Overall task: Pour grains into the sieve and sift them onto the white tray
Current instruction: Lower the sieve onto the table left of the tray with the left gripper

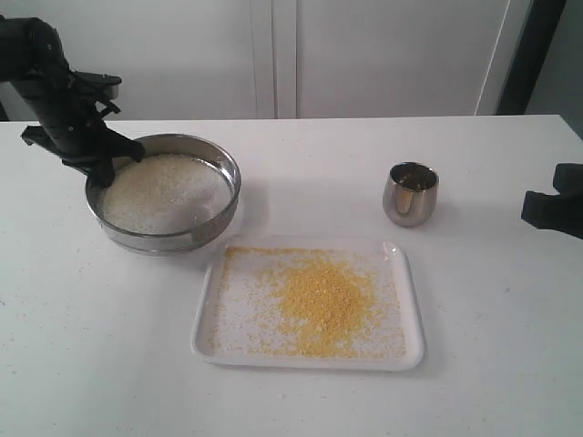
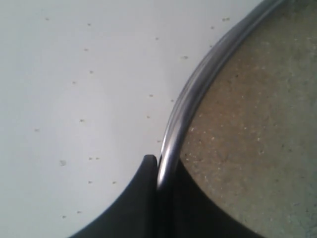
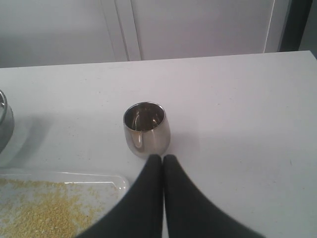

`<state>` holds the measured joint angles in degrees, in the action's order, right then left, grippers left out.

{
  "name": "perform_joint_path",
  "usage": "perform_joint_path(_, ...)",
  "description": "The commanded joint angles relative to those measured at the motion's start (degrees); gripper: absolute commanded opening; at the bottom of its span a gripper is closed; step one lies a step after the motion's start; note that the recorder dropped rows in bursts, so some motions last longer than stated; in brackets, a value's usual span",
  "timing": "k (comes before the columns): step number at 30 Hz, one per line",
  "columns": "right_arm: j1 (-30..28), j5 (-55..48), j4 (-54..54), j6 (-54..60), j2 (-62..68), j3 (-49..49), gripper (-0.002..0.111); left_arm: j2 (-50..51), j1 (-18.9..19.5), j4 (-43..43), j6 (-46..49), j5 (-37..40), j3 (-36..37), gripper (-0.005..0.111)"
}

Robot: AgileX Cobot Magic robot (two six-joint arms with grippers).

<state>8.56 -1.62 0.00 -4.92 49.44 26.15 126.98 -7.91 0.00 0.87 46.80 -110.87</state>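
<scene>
Where the exterior view begins at the far left, the black left arm comes in from the cut-off upper corner, and the left gripper [image 1: 106, 171] pinches the left rim of the sieve [image 1: 228, 177], one finger outside the steel wall and one inside. The left wrist view shows the same clamp up close [image 2: 157, 164]: the bright curved rim [image 2: 193, 94] runs between the two dark fingers, and the inner finger is lost in shadow. The sieve is round, so it has no long axis; its open face points up, roughly level, and whether it rests on the white table [image 1: 91, 364] or is lifted cannot be told. Whitish grains [image 1: 164, 193] fill its mesh; up close they are a blurred tan surface. Just in front and to the right lies the white tray [image 1: 415, 314], its long axis running left to right, its back left corner just beside the sieve. Fine yellow grains [image 1: 323, 300] are heaped near its middle and thin out toward the rim. Further right stands a small steel cup [image 1: 411, 193], upright, its inside too dark to read. At the right edge the right gripper [image 1: 551, 208] is cut off; the right wrist view shows its fingers pressed together on nothing [image 3: 162, 159], pointing at the cup [image 3: 146, 130].
</scene>
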Motion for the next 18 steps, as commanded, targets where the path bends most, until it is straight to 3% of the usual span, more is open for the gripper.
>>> perform_joint_path(1, 0.04, 0.42, 0.0, 0.14, -0.2, -0.19, 0.0, 1.25, 1.64, -1.17, -2.6, 0.68, -0.46, 0.0)
perform_joint_path(18, 0.04, 0.42, 0.0, 0.14, -0.2, -0.19, 0.0, 3.23, 2.14, -1.17, -2.09, 2.24, -0.46, 0.0)
